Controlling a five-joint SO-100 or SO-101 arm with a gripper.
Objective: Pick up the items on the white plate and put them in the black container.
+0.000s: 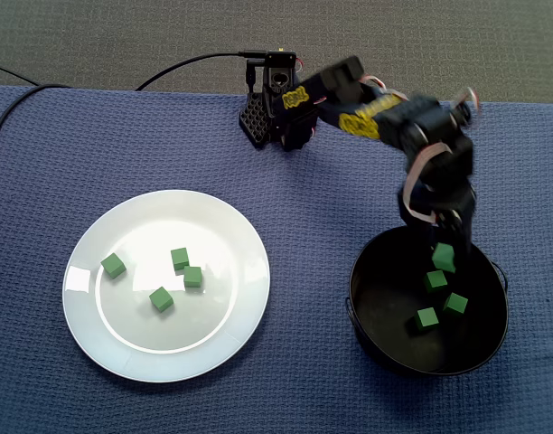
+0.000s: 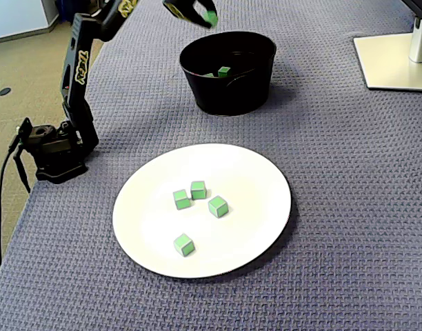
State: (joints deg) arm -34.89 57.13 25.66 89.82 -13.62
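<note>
White plate with four green cubes up front; pincer raised over the black container behind it.

Left to right in the fixed view that looks down, the plate sits on the blue-cloth worktop. Its cubes are scattered left of centre: two close together, one apart to the left, and one below them. At the cloth's far edge stands the arm's base, with a cable running off to the left. The arm reaches right and down over the container. There the pincer seems clamped on a single green cube above the opening, though its dark fingers blend into the bowl. Three more cubes lie near one another on the container's floor.
</note>
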